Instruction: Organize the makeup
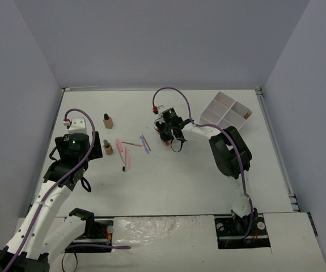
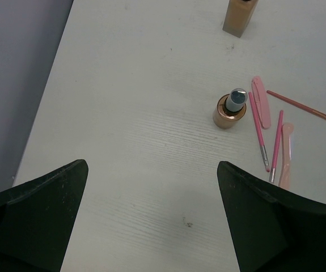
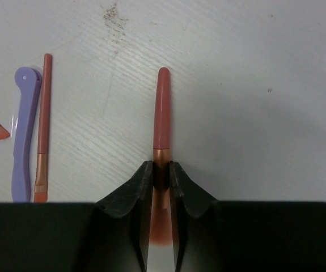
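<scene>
Our right hand is clenched on a salmon makeup brush, with both fingers pinching the copper band at its near end. The rest of the shaft runs straight out ahead of the fingertips, over the worktop. We cannot tell whether the brush is lifted or resting. To the left of this hand lie a purple tool and a thin brown makeup brush. They are just beside each other and roughly parallel to the gripped brush.

Our left hand is released, its fingers spread wide with nothing between them, and it hovers over bare worktop. Ahead of it and a little to the right, a tan bottle stands upright with its dark cap on top. Further ahead a second tan bottle is cut off by the edge of the view. Just right of the nearer bottle are a flat pink piece, two thin pink makeup brushes and a pale pink stick, all close together. An orange makeup brush lies slanted beyond them.

From above, the white tray sits off to the right of our right hand, well apart from the brushes.
</scene>
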